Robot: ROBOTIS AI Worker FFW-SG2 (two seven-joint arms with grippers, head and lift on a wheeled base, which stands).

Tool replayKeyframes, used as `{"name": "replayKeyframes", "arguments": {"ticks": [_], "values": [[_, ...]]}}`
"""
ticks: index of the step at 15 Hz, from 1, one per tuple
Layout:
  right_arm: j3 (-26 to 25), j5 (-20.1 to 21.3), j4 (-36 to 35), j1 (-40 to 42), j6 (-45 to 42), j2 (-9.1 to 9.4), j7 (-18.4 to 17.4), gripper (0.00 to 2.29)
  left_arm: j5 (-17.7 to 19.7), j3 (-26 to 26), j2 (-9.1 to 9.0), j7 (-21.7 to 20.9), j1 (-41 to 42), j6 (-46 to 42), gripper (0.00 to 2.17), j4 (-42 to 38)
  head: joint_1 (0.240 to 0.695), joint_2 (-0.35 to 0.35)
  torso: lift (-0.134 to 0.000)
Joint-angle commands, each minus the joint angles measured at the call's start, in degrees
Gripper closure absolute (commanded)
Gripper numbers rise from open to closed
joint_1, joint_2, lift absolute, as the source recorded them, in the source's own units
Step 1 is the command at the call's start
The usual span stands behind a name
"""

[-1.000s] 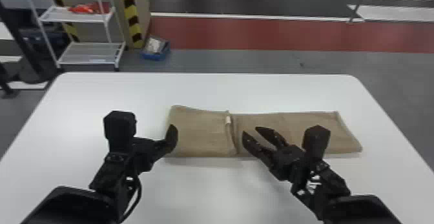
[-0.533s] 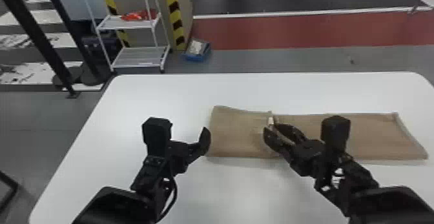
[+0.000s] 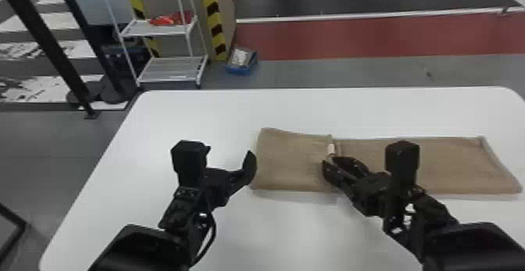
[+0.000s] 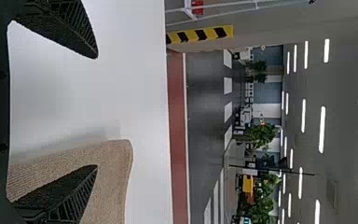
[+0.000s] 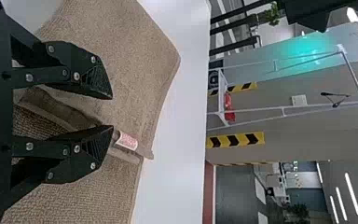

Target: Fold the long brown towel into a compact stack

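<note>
Left end effector (image 3: 229, 153), right end effector (image 3: 331, 160) — two, near one towel (image 3: 287, 163).

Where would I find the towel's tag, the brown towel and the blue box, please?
Tag (image 5: 127, 140), right wrist view: middle of its face.
Brown towel (image 3: 291, 161), head view: part left of the tag.
Blue box (image 3: 240, 70), head view: its near wall.

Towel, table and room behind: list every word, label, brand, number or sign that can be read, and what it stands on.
None can be read.
White label with reddish print, on the brown towel at the edge of its folded-over part: too small to read.
Yellow-and-black striped tape beyond the table: stripes, no lettering I can make out.
</note>
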Motion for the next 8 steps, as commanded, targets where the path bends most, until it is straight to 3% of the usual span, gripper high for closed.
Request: {"name": "replayKeyframes", "arguments": {"ticks": [1, 3, 8], "values": [[-0.1, 0.0, -0.4, 0.3, -0.1, 0.02, -0.2, 0.79, 0.1, 0.2, 0.0, -0.1, 0.0, 0.0, 0.04, 0.0, 0.695, 0.124, -0.125], [-0.2, -0.1, -0.6, 0.5, 0.1, -0.07, -0.7, 0.49, 0.1, 0.3, 0.0, -0.1, 0.0, 0.0, 0.04, -0.1, 0.695, 0.124, -0.125], [-0.5, 0.0, -0.9, 0.7, 0.3, -0.33, -0.5, 0.5, 0.4, 0.3, -0.08, -0.1, 0.2, 0.0, 0.04, -0.2, 0.695, 0.122, -0.125]]}}
